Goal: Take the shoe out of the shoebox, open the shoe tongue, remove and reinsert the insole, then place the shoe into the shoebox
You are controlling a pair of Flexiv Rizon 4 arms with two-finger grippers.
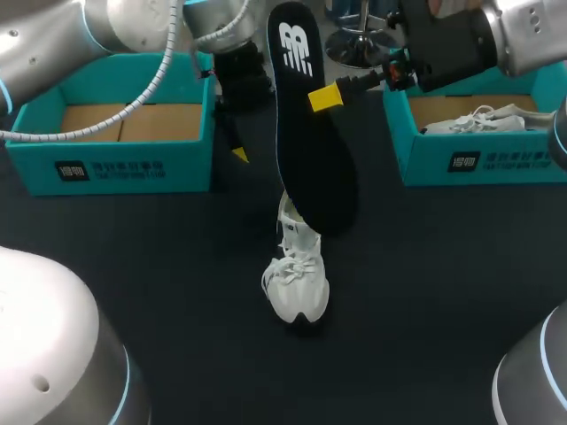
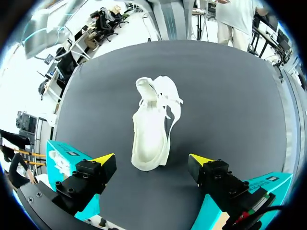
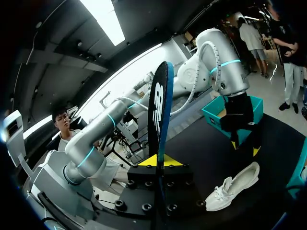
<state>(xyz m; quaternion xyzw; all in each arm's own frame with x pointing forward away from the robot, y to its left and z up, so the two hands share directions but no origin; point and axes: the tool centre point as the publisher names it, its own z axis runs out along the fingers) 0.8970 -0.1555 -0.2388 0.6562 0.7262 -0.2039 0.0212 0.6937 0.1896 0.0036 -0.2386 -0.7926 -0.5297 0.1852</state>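
Shoe (image 1: 298, 285): white, laces loose, on the dark bench (image 1: 133, 266) near its middle. It is out of both boxes, its long axis runs near-to-far, and nothing touches it.

Insole (image 1: 312, 150): black with a white logo on its face. It is held in the air over the far end of the shoe, roughly upright with a slight tilt. From the head view its lower end overlaps the shoe's far end. Whether the two touch cannot be told from that view. The right wrist view shows the shoe lying on the bench well below the insole.

Right tool (image 1: 326, 97): enters from the right side and is clamped on the insole at about its upper third. One yellow tip lies flat on the logo face. In the right wrist view the insole stands edge-on between the two yellow tips, with both fingers pressing it from opposite sides.

Left tool (image 2: 152, 159): hangs above the bench just beyond the insole, toward the left box. Its fingers are spread wide and grip nothing. In its own wrist view the shoe lies below, between the tips and clear of them.

Left shoebox (image 1: 111, 168): teal, far left, cardboard floor showing.

Right shoebox (image 1: 469, 164): teal, far right, with a second white shoe (image 1: 474, 119) lying inside.
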